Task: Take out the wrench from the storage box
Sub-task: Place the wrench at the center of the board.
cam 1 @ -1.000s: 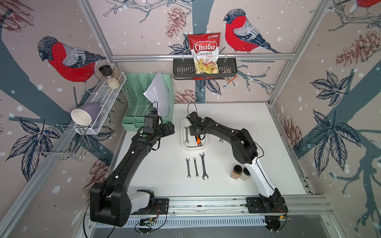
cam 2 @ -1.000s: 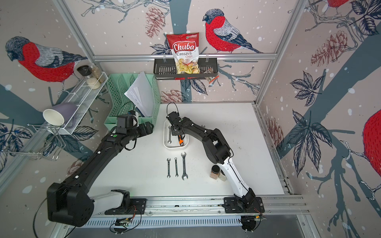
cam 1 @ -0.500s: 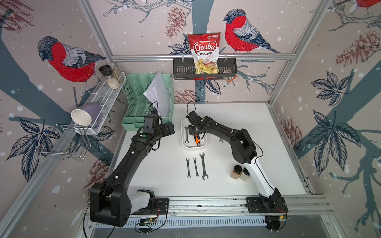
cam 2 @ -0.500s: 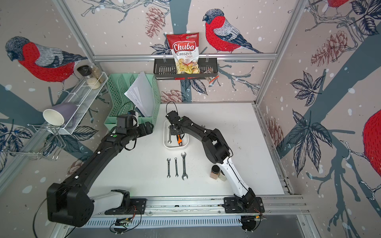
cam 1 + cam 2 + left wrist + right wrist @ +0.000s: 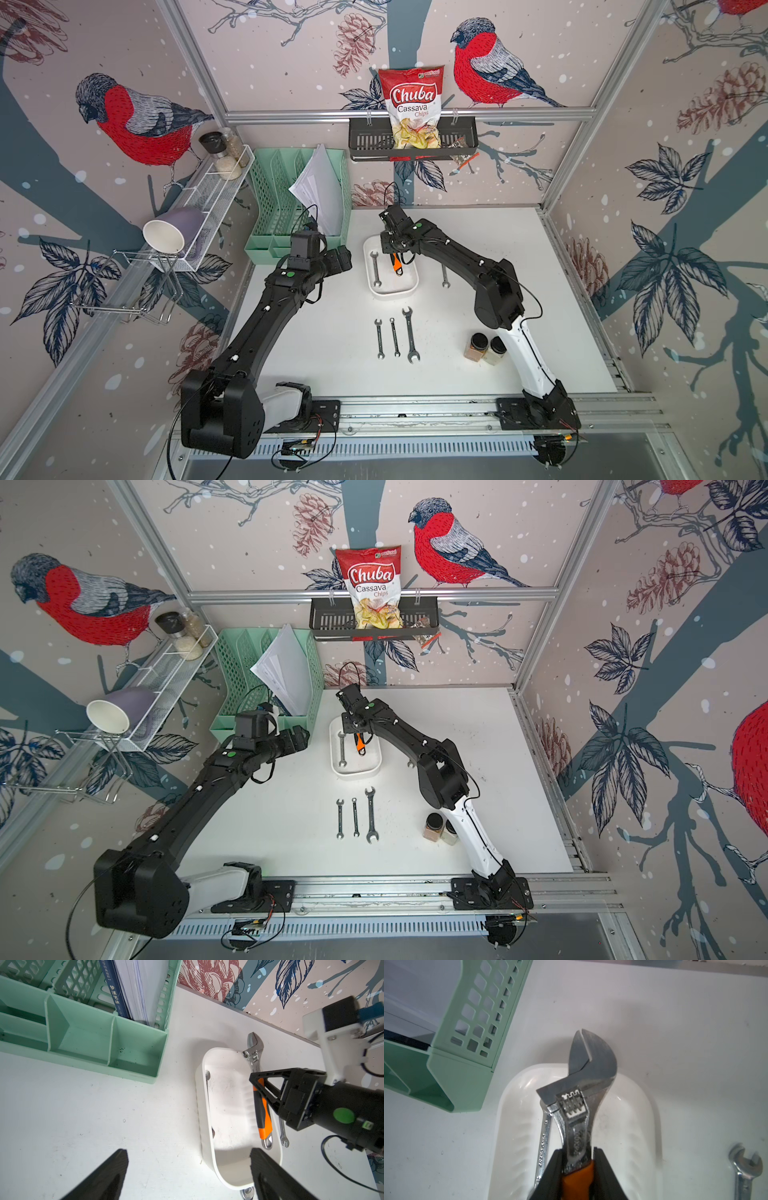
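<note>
The shallow white plastic storage box [image 5: 392, 291] sits on the white counter [image 5: 332, 353]. Inside it, by one long wall, lies a thin silver open-end wrench [image 5: 375, 270]. The big silver adjustable wrench [image 5: 262, 1113] with the orange and black handle is over the box too. The right hand [image 5: 577, 1153] is closed on it, pinching it where the metal meets the orange grip. Its head pokes out past the far rim of the box. I cannot tell if its ring end touches the box floor.

The left hand [image 5: 188, 1154] is wide open and holds nothing. It hangs just beside the box.

The mint-green mesh file organizer [image 5: 266, 195] holds white papers [image 5: 320, 187] and a blue book [image 5: 113, 991]. The black slotted wall basket [image 5: 365, 141] holds a red chip bag [image 5: 413, 104]. A row of three silver wrenches [image 5: 394, 336] lies on the counter, apart from the box.

Since a second ago, the right hand and its wrench have moved mostly upward. The left arm has stayed put.

The bag says "Chuba Cassava Chips". The book spine has Chinese writing. The stamped marks on the wrenches are too blurry to read.
</note>
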Controlling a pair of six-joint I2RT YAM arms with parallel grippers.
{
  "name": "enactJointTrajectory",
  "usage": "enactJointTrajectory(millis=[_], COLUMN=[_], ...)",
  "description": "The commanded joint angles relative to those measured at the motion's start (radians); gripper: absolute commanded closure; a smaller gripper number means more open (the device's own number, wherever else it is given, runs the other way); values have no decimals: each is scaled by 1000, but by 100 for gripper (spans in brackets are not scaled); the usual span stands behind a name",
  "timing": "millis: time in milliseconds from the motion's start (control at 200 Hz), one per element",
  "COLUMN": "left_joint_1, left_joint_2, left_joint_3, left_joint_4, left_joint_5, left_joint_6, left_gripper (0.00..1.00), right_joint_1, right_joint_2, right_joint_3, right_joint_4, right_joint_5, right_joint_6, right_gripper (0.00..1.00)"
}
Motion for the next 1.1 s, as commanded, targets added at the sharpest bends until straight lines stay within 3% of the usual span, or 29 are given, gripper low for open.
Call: enactJointTrajectory(millis=[0,150,450,655,840,1095], left_joint_1=[4,4,-38,-89,-103,-107], left_joint_2=[3,13,43,69,88,100], left_joint_3=[-1,-3,19,58,66,47], left_joint_4=[10,16,9,-18,-16,22], left_joint_5=[-5,3,2,-35,-37,-20], left_joint_6=[9,10,1,0,5,20], left_gripper=[5,5,6,6,6,5], right_joint_1=[-10,-34,-114,-225,-313,-368], right_joint_2=[-25,-84,-366,-511,-533,-439], right_joint_3=[34,-1,-391,-668,-832,-861], right_joint_4=[-4,-28,94,178,238,301], right_joint_5=[24,33,53,45,40,1], right_joint_6=[-30,-47,-66,-78,-101,-108], right_gripper=[95,96,96,96,96,95])
